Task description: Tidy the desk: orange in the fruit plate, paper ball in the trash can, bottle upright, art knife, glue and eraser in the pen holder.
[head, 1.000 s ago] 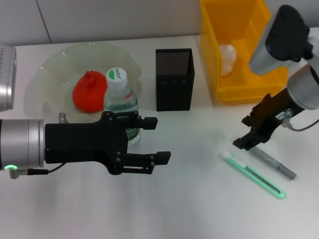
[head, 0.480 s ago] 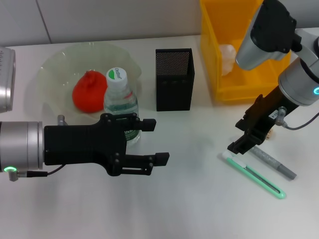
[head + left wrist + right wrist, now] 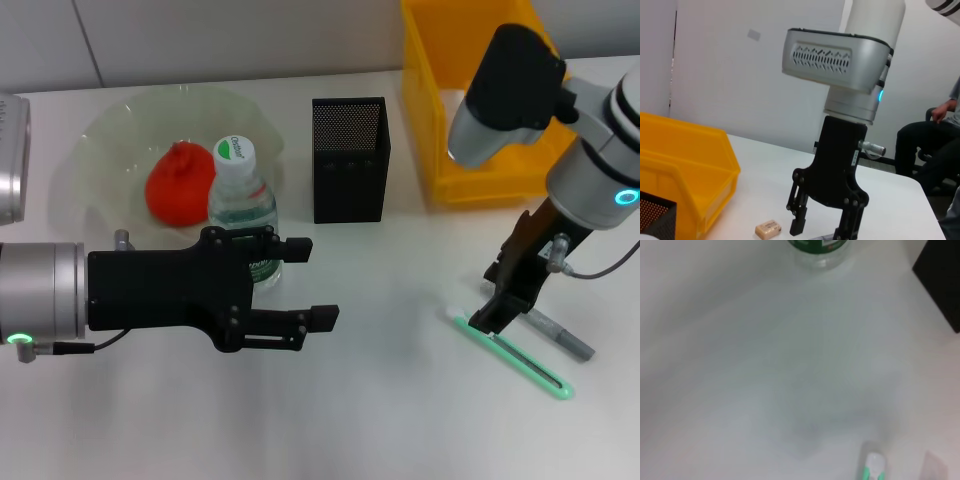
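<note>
A: Right gripper (image 3: 497, 316)?
B: Down at the worktop's right side, tips over the end of the green art knife (image 3: 512, 356). Jaws parted, nothing between them; the left wrist view shows the gap too (image 3: 822, 229). A grey glue stick (image 3: 556, 336) lies just beside the knife.

A: Left gripper (image 3: 312, 284)?
B: Hovers over the front left of the worktop, jaws wide apart, holding nothing. The bottle (image 3: 243, 211) stands upright just behind it.

A: Orange?
B: The orange (image 3: 178, 186) sits in the fruit plate (image 3: 110, 135), back left, touching the bottle's side or just beside it; can't tell.

A: Pen holder, trash can?
B: The pen holder (image 3: 349, 160) is mid-back; the trash can (image 3: 437, 120) is at the back right. The arm hides the paper ball.

A: Eraser?
B: The eraser (image 3: 768, 228) is on the worktop, near the trash can and the right gripper, seen in the left wrist view only.
</note>
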You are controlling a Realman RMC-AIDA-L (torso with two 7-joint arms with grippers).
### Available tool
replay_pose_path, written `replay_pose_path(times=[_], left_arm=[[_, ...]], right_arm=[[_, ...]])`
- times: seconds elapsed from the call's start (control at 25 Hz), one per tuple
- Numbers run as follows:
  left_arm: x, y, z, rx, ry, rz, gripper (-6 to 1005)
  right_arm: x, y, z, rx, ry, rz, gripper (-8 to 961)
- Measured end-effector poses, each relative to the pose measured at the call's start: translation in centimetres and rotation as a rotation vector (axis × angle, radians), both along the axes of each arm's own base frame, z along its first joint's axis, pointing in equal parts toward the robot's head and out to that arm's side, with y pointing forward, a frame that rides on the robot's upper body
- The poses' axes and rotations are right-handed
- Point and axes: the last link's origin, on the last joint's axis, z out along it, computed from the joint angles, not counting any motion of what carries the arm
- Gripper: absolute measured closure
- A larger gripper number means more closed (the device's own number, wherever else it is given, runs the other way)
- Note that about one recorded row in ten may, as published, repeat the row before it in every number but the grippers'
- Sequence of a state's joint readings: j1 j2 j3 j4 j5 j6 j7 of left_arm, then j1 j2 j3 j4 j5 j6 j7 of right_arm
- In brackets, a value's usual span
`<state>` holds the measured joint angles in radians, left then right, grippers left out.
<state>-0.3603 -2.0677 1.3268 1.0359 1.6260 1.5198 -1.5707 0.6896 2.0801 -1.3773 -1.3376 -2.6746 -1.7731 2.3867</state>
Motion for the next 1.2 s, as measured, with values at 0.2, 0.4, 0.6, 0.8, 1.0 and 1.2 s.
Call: replay_pose_path(times=[0.2, 0.4, 0.6, 0.8, 1.0, 1.2], left_arm=[[0.0, 0.0, 0.0, 0.000, 0.000, 0.000, 194], [0.0, 0.0, 0.0, -0.002, 0.000, 0.000, 193], [0.0, 0.0, -0.1, 0.001, 0.002, -0.009, 194], [0.1, 0.0, -0.2, 0.001, 0.001, -0.012, 194], [0.1, -0.1, -0.2, 0.000, 0.002, -0.013, 193], [0.1, -0.1, -0.2, -0.002, 0.003, -0.015, 194]], right_arm=[[0.3, -0.1, -0.1, -0.001, -0.002, -0.013, 306], [0.8, -0.1, -0.4, -0.005, 0.000, -0.029, 304], [1.1, -0.1, -0.7, -0.005, -0.001, -0.036, 304], [1.4, 0.0, -0.9, -0.001, -0.002, -0.037, 305], [1.6, 0.0, -1.1, -0.012, -0.007, -0.047, 305], [1.6, 0.0, -1.2, -0.009, -0.007, -0.047, 306]])
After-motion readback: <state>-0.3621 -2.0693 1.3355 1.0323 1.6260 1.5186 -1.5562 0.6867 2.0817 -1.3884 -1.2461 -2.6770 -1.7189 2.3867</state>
